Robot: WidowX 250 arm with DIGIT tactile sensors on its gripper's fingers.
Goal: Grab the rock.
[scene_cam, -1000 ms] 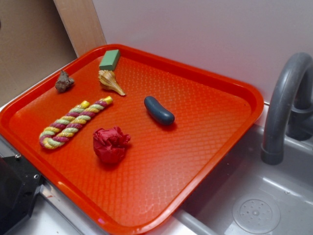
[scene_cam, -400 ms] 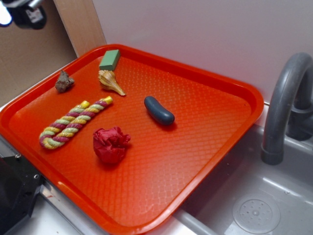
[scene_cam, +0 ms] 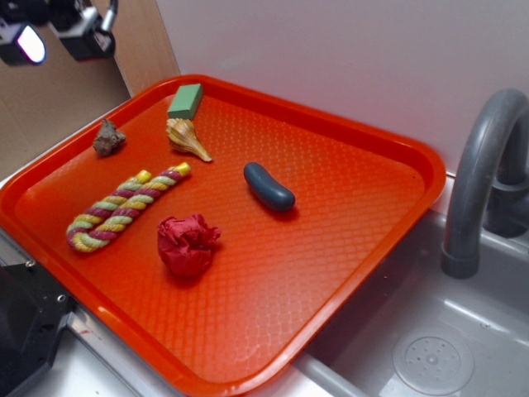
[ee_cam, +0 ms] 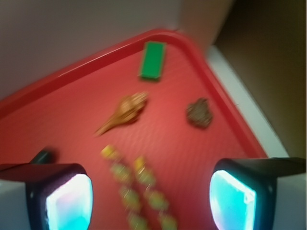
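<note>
The rock (scene_cam: 108, 137) is a small jagged brown-grey lump near the far left corner of the red tray (scene_cam: 347, 215). In the wrist view the rock (ee_cam: 199, 113) lies ahead and to the right, close to the tray rim. My gripper (scene_cam: 58, 37) hangs high above the tray's far left corner, well off the rock. The wrist view shows the gripper (ee_cam: 151, 201) open, its two glowing pads far apart with nothing between them.
A tan seashell (scene_cam: 187, 138), a green block (scene_cam: 185, 101), a striped rope toy (scene_cam: 124, 207), a dark blue oblong object (scene_cam: 268, 186) and a crumpled red cloth (scene_cam: 187, 243) lie on the tray. A grey faucet (scene_cam: 483, 182) and sink basin (scene_cam: 430, 347) are at the right.
The gripper has come into the exterior view at the top left and has moved right and slightly down. The things on the tray have not moved.
</note>
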